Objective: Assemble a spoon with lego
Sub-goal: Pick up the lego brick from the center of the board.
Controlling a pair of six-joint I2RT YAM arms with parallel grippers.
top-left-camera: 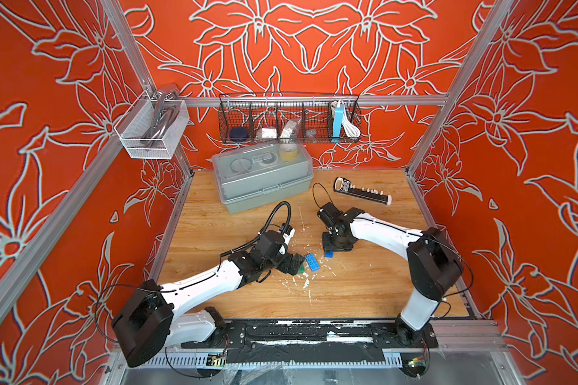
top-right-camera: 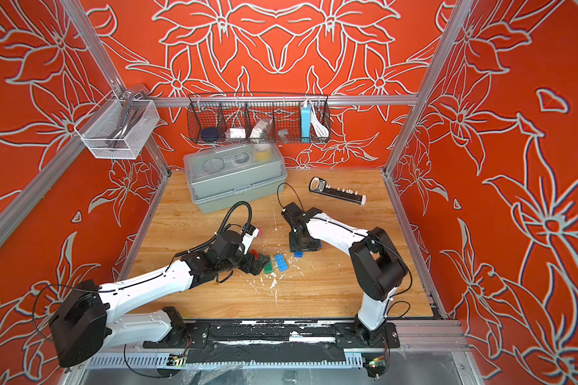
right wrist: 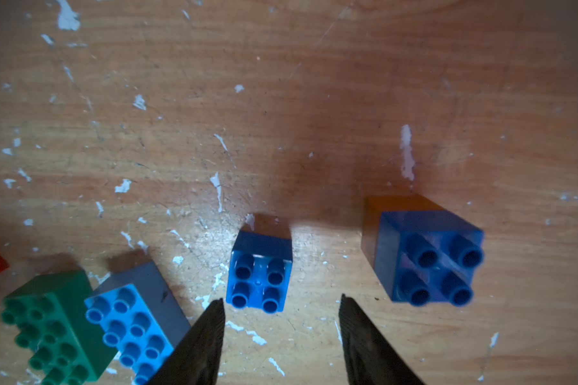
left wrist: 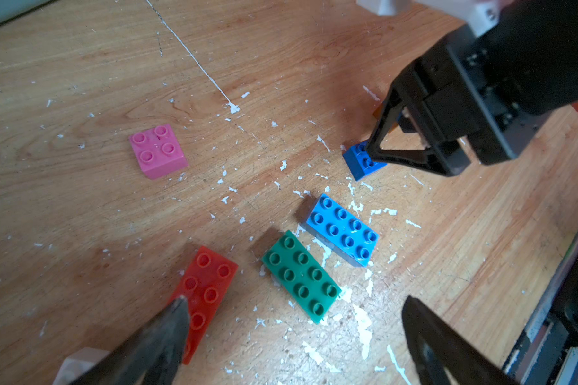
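Right gripper (right wrist: 281, 300), jaws released, hovers over the dark blue square brick (right wrist: 259, 273), likely to pinch it; left gripper (left wrist: 294, 300) gapes empty.

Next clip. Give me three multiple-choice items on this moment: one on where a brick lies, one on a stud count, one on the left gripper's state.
1. Which brick lies right beside the green brick? A: a yellow one. B: the light blue brick. C: a black one.
2. How many studs show on top of the pink brick? A: four. B: six. C: eight.
3. How is the left gripper? A: shut on a brick. B: open, holding nothing. C: out of view.

Answers: 1 B, the two oblongs lie side by side in both wrist views. 2 A, the left wrist view shows two rows of two. 3 B, its fingers stand wide apart and grip nothing.
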